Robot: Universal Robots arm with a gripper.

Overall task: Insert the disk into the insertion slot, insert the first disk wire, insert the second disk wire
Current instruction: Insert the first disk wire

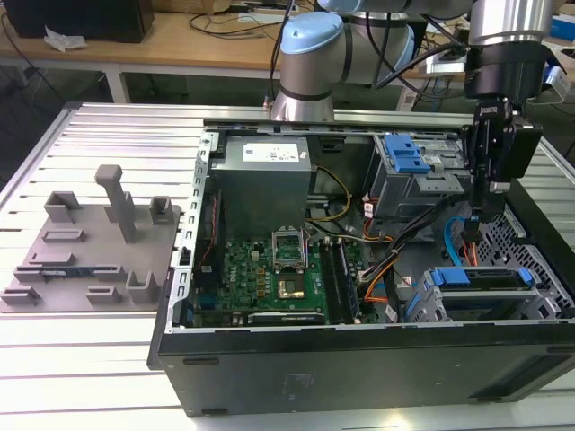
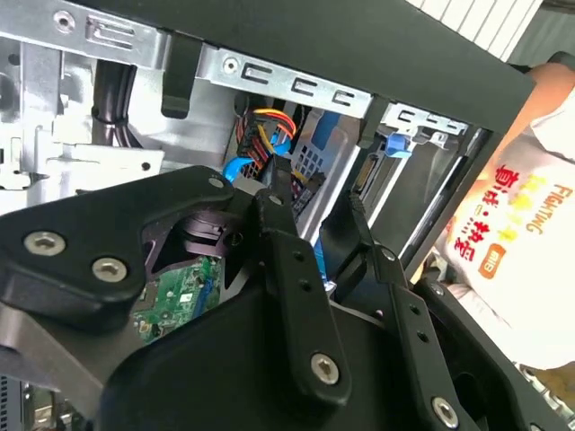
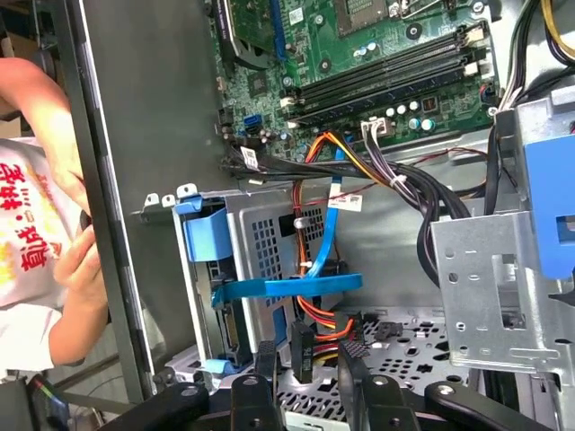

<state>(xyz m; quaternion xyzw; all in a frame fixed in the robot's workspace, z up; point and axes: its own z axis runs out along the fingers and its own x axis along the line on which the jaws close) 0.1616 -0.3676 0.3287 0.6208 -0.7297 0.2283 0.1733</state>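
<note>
The disk point(image 1: 481, 277) sits inside the insertion slot point(image 1: 422, 307), at the computer case's corner on the exterior view's right. Its metal face is hidden by the cage, and just the blue carrier rim shows. The gripper point(image 3: 308, 355) hangs low beside that cage. Its fingers point(image 3: 267, 361) stand apart with a black connector point(image 3: 303, 341) on orange wires between them — whether either touches it is hard to tell. A flat blue cable point(image 3: 287, 287) crosses the cage wall. A person's hand point(image 3: 79, 260) is cut off by the case wall point(image 3: 117, 135).
</note>
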